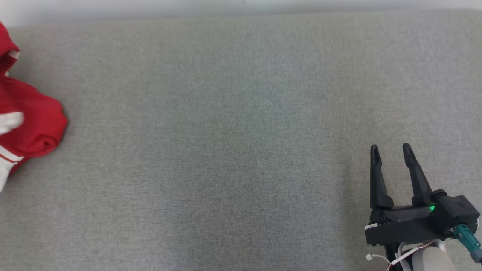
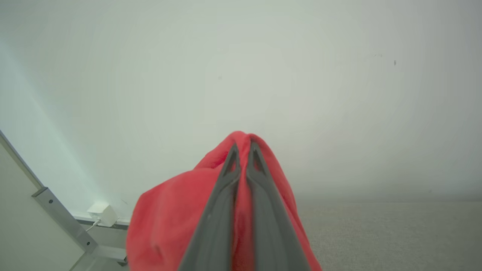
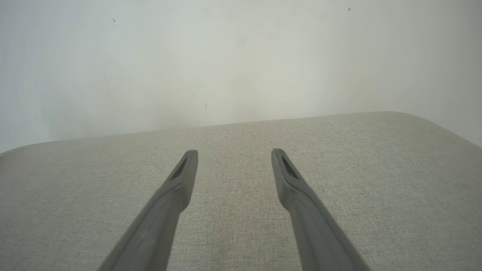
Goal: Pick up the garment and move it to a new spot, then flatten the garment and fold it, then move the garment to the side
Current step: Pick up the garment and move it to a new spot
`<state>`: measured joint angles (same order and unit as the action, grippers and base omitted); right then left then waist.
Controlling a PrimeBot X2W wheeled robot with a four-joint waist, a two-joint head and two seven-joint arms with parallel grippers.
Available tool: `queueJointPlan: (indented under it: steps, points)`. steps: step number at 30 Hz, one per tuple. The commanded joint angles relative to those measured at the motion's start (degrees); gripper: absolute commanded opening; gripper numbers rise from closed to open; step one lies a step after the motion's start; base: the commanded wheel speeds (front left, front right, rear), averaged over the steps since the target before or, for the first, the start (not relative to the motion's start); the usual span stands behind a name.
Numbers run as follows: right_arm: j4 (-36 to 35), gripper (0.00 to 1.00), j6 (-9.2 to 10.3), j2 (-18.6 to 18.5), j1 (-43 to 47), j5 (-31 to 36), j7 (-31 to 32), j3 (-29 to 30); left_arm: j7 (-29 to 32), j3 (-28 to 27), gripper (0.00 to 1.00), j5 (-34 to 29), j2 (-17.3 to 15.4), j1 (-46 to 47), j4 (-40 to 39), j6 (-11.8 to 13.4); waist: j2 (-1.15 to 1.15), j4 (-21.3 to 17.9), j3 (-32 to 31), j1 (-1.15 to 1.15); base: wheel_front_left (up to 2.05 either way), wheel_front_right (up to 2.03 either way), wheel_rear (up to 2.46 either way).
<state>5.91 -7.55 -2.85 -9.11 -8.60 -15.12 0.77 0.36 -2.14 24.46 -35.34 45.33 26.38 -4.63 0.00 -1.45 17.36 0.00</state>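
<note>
Two long dark fingers of the left gripper [image 2: 244,145] are pressed together on a fold of the crumpled red fleece garment [image 2: 169,218]. The pinched cloth bunches up over both fingertips and hangs down on either side of them in the left wrist view. Behind it stands a pale plain wall [image 2: 241,56], with a small white plug box [image 2: 102,213] and a grey metal rail [image 2: 62,218] at the lower left of that view. From the head camera the red garment, marked with white stripes, shows bunched at the far left edge of the wide grey woven fabric surface [image 1: 226,150], partly cut off by the frame. The right gripper [image 1: 391,148] sits at the lower right, well apart from the garment, its jaws spread wide with grey fabric showing between them
</note>
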Motion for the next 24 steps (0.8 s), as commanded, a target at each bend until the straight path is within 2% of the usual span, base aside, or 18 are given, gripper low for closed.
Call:
queueJointPlan:
  steps: [1,7,14,17,18,24]
  points:
    - [0.21,1.0,0.12,-0.05,0.82,-0.66,-0.04,-0.21,-0.4,0.67,0.0,-0.76,0.39,1.24,-2.12,-0.25,0.0,0.64,-2.08,0.0,0.0,0.0,0.0]
    - [0.7,1.0,0.12,-0.05,1.48,-1.99,-0.04,-0.63,1.49,4.73,0.0,-1.1,2.33,5.71,-12.56,-0.87,0.0,-0.99,-4.43,0.0,0.0,0.0,0.0]
    - [1.19,1.0,0.12,-0.05,2.17,-3.73,-0.04,-1.03,5.75,10.4,0.0,0.19,7.08,9.34,-22.28,-1.13,0.0,-5.62,-5.69,0.0,0.0,0.0,0.0]
    - [1.36,1.0,0.12,-0.05,2.59,-4.21,-0.04,-1.13,6.97,12.68,0.0,0.81,9.75,9.0,-24.54,-0.8,0.0,-8.25,-6.02,0.0,0.0,0.0,0.0]
    - [1.36,1.0,0.12,-0.05,2.59,-4.21,-0.04,-1.13,6.97,12.68,0.0,0.81,9.75,9.0,-24.54,-0.8,0.0,-8.25,-6.02,0.0,0.0,0.0,0.0]
    - [1.12,1.0,0.12,-0.04,3.47,-4.84,-0.04,-1.06,6.78,16.83,0.0,1.76,15.4,5.76,-26.47,0.61,0.0,-12.89,-5.89,0.0,0.0,0.0,0.0]
